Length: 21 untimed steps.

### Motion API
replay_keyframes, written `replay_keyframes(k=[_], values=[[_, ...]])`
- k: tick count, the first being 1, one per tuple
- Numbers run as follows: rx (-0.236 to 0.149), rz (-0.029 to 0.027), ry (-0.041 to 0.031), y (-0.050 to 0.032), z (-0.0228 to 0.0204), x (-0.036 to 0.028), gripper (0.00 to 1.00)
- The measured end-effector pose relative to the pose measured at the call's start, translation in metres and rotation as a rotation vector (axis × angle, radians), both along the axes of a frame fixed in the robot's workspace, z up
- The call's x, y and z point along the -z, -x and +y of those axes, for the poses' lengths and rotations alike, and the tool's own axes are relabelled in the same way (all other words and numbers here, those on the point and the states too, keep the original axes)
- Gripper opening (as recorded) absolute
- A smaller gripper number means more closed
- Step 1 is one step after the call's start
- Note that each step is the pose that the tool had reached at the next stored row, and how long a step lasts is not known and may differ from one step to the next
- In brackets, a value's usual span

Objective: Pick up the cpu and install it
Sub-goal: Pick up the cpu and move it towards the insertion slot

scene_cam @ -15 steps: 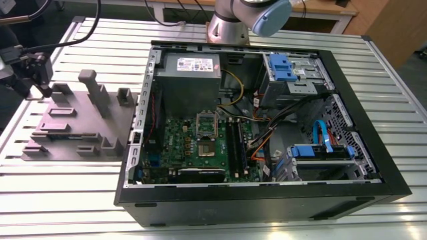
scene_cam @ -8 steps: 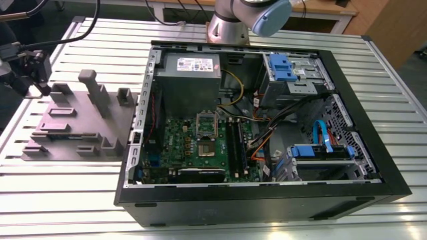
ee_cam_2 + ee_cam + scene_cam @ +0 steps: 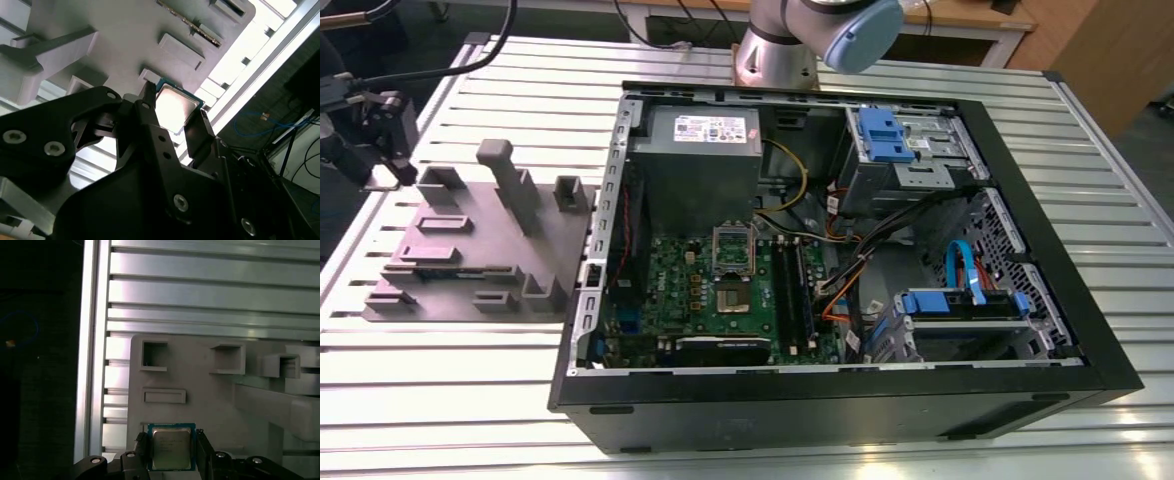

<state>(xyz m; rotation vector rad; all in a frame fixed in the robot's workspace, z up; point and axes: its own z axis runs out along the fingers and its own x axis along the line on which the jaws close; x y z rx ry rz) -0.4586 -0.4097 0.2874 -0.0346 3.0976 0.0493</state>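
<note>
Cpu (image 3: 171, 450) sits close against the gripper (image 3: 171, 436), over the grey fixture tray (image 3: 210, 400).

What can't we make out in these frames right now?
- Lower part of the cpu: second wrist view, behind the black body of the gripper.
- Detail on the cpu's top: second wrist view, washed out by glare.
- Contacts of the motherboard socket: exterior view, too small to tell.
- The arm above its first joint: exterior view, cut off by the picture's top edge.

The arm (image 3: 821, 35) reaches out, gripper (image 3: 175, 106) pointing down.
</note>
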Motion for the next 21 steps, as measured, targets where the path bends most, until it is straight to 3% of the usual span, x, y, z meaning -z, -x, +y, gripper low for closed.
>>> replay_keyframes(k=[5,21], values=[[0.000,-0.0001,0.0003,0.0000,0.0000,-0.0034,0.47],[0.000,0.0001,0.0005,-0.0024,0.0000,-0.0043,0.47]])
